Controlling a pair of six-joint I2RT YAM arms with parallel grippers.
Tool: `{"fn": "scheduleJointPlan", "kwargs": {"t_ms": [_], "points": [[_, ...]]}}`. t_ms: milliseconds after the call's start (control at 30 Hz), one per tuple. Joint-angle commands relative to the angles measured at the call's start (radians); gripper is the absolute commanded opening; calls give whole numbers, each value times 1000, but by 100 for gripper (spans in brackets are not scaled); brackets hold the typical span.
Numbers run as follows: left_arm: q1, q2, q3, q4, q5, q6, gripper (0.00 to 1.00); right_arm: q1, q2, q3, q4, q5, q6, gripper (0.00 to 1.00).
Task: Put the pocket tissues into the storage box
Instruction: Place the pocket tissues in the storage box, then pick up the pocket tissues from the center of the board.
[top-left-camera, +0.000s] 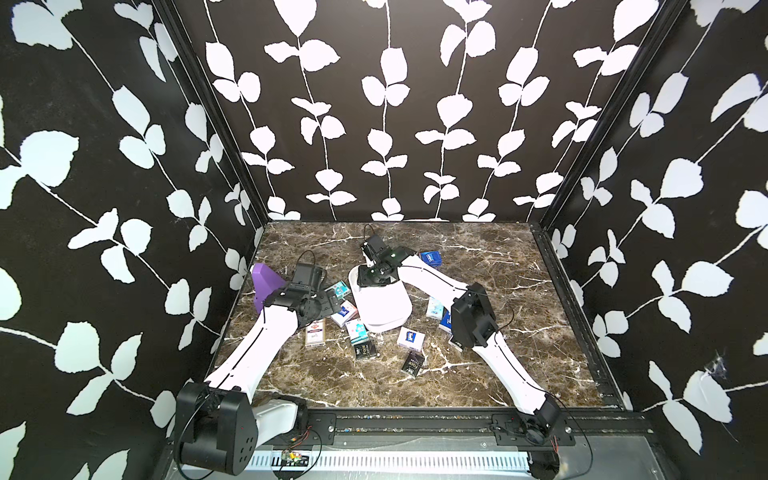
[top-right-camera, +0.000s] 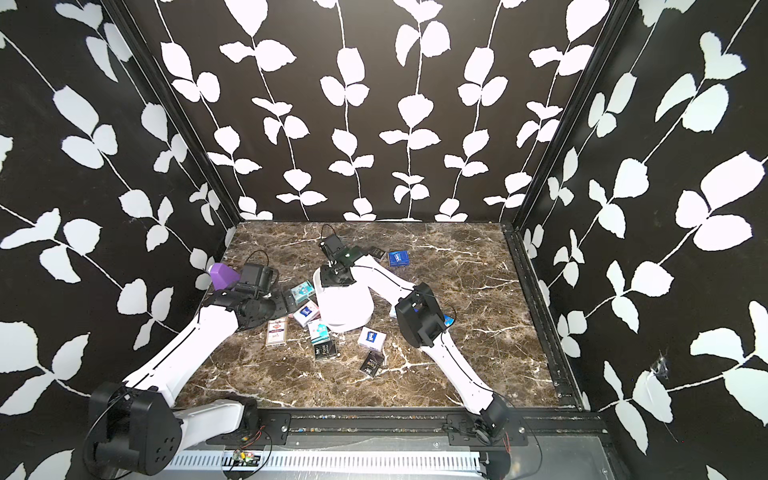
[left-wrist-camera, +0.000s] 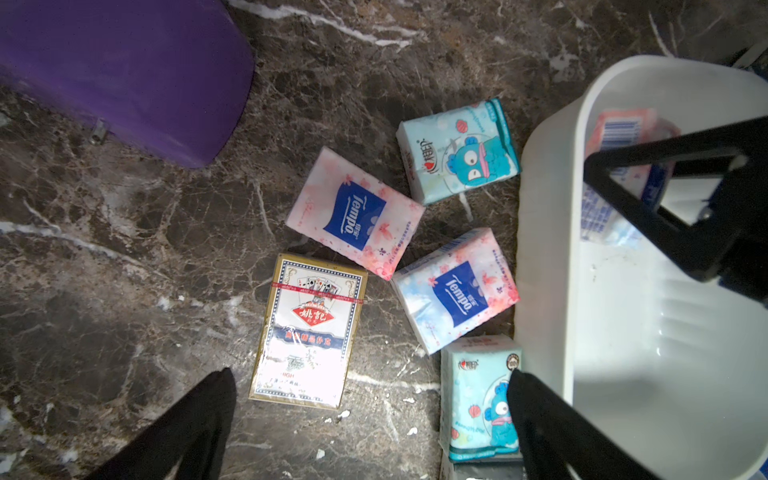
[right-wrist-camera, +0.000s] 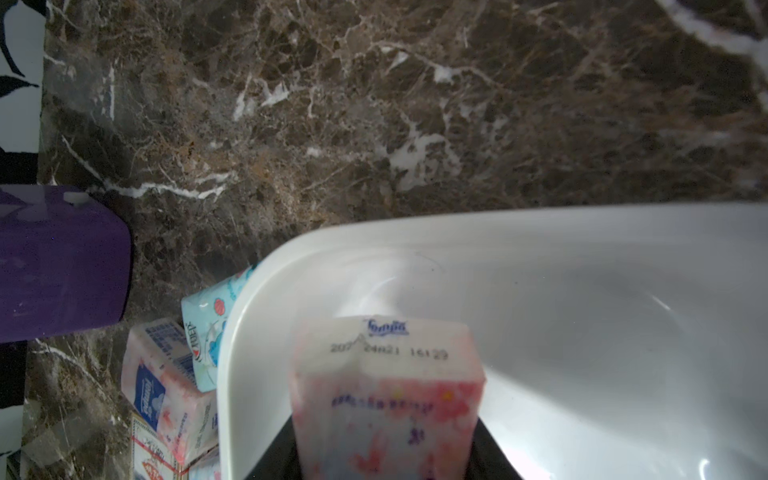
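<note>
The white storage box lies mid-table. My right gripper points down into its far end, shut on a pink-and-white pocket tissue pack that stands on end inside the box. Left of the box, my left gripper hovers open over the table with nothing between its fingers. Below it lie two pink Tempo packs and two teal cartoon packs beside the box wall. More packs, white, black and blue, are scattered round the box.
A purple wedge block stands at the table's left edge, close behind my left wrist. A gold-edged playing-card box lies among the packs. Patterned walls close in three sides.
</note>
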Motion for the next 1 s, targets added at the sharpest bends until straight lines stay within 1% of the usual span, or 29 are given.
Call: {"fn": "scheduleJointPlan", "kwargs": {"t_ms": [0, 133, 300, 400, 533, 600, 700, 867, 967], "points": [[4, -19, 10, -30, 1, 5, 99, 1, 32, 82, -14, 19, 5, 51], [4, -30, -4, -23, 6, -11, 99, 1, 38, 89, 3, -4, 8, 58], [4, -42, -6, -23, 7, -16, 99, -7, 15, 90, 39, -20, 11, 63], [4, -46, -3, -24, 13, -23, 99, -15, -17, 89, 40, -19, 3, 65], [4, -43, 0, 2, 48, -28, 99, -22, -103, 59, 17, -3, -36, 66], [4, -35, -1, 23, 81, -27, 99, -28, -167, 10, 7, 20, -57, 67], [4, -10, 5, 50, 140, -33, 99, -40, -277, -114, 18, 57, -70, 69], [-5, 29, -2, 112, 228, -45, 99, -78, -462, -357, 43, 81, -63, 74], [-25, 58, 5, 136, 246, -42, 99, -105, -576, -529, 53, 124, -41, 75]]}}
